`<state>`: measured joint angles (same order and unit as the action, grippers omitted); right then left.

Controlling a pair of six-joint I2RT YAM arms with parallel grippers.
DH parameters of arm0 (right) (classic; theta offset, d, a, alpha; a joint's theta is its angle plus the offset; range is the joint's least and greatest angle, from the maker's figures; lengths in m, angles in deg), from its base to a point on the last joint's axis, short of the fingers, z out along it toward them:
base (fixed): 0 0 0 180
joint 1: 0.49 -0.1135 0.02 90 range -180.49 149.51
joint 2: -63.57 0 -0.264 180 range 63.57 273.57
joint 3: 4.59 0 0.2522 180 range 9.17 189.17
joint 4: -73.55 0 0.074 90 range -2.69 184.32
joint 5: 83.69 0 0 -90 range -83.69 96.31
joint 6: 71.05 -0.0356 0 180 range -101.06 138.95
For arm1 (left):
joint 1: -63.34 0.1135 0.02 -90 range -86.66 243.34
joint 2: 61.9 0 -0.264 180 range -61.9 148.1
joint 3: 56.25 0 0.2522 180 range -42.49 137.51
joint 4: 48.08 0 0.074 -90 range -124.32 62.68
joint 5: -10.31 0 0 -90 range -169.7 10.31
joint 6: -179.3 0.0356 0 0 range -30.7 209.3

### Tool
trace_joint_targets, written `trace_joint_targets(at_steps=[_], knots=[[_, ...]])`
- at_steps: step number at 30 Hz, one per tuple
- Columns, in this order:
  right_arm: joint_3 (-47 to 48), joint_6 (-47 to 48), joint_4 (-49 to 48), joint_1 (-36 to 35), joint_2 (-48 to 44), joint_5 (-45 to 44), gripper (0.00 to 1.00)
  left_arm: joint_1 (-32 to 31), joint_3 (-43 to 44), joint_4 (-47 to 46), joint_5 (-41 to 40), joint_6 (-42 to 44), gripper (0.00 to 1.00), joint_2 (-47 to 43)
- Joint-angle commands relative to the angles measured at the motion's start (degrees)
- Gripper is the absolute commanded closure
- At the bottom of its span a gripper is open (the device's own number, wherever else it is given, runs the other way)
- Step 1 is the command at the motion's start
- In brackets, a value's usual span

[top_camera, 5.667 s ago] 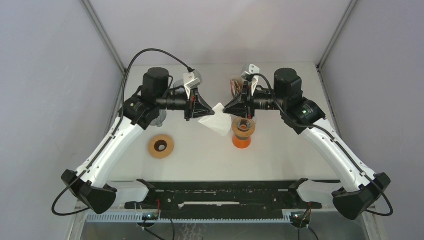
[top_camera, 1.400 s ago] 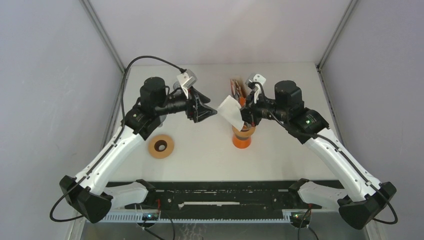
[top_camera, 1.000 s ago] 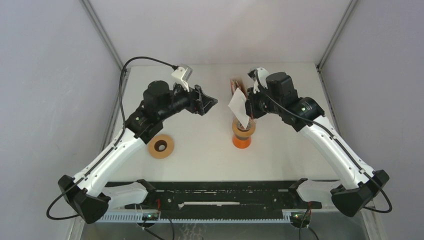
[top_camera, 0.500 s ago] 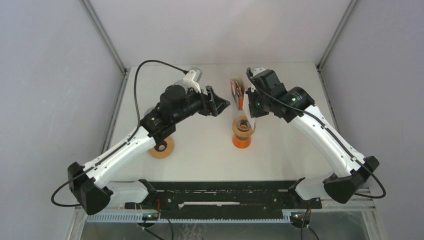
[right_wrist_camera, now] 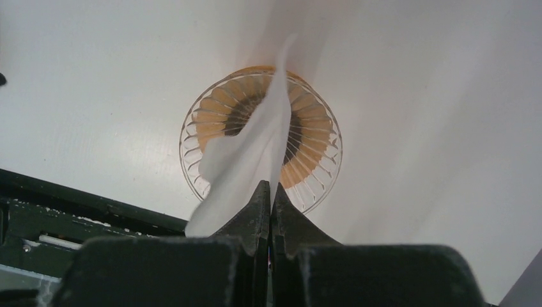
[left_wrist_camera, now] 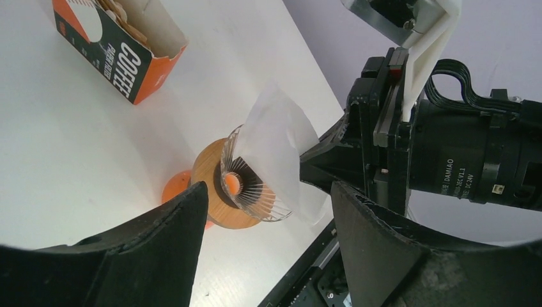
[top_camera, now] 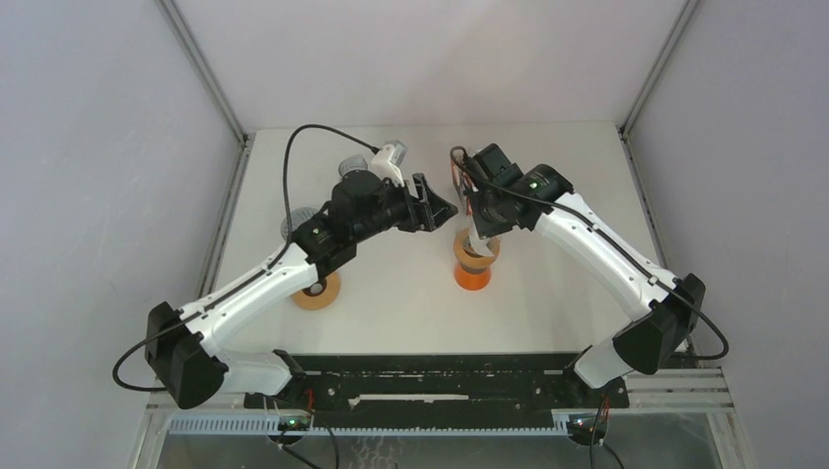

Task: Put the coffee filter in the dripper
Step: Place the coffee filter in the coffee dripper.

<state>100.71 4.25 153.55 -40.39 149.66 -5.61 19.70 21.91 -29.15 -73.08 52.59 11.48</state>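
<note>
The dripper (top_camera: 476, 256), a ribbed glass cone (left_wrist_camera: 246, 188) on a wooden collar and an orange base, stands at the table's middle. My right gripper (right_wrist_camera: 270, 185) hangs straight above it, shut on the white coffee filter (right_wrist_camera: 249, 153). The filter (left_wrist_camera: 281, 137) stands on edge over the cone, with its lower part against the glass rim. In the top view it shows only as a thin sliver (top_camera: 476, 234). My left gripper (top_camera: 435, 205) is open just left of the dripper, nothing between its fingers (left_wrist_camera: 172, 243), and it looks straight at the filter and cone.
An orange and black coffee filter box (top_camera: 458, 176) lies open behind the dripper, also seen in the left wrist view (left_wrist_camera: 118, 45). A wooden ring (top_camera: 315, 286) lies under the left forearm. The black rail (top_camera: 430, 376) runs along the near edge.
The right arm has swung over the dripper and turned the filter on edge above it. The left arm has reached right, its open gripper closing in on the dripper.
</note>
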Motion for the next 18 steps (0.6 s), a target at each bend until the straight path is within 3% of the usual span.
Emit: trace_joint_targets(at_steps=[1,18], knots=[[2.31,-1.25,-0.36,-0.69,1.41,0.10,1.00,-0.70,-1.06,-0.80,0.29,-1.52,0.25,1.10],[3.91,-0.97,-0.34,-0.79,3.32,2.13,1.00,-3.38,5.91,8.10,-3.01,2.90,0.21,8.40]])
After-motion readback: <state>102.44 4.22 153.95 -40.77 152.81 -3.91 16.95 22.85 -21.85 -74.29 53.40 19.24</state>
